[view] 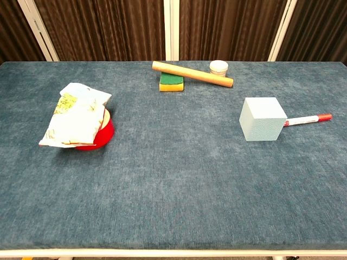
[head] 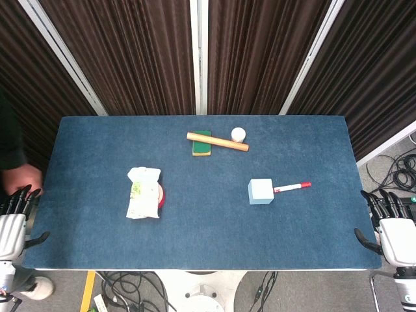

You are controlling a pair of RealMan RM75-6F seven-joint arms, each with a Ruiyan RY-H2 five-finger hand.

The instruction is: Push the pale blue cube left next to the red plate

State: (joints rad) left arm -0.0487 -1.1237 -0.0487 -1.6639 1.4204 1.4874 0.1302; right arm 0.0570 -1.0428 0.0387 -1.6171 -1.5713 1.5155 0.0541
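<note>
A pale blue cube (head: 260, 192) sits on the right half of a blue felt-covered table (head: 91, 143), well apart from the small red plate (head: 160, 195) at left, which lies mostly under a white printed snack bag (head: 143, 193). A red-and-white marker pen (head: 292, 187) touches the cube's right side. At the far edge, a wooden rolling pin (head: 217, 142) rests across a green-and-yellow sponge (head: 201, 143), beside a small white cup (head: 238, 134). The left hand (head: 13, 224) and right hand (head: 392, 224) flank the table's near corners, holding nothing, fingers apparently extended and apart.
</note>
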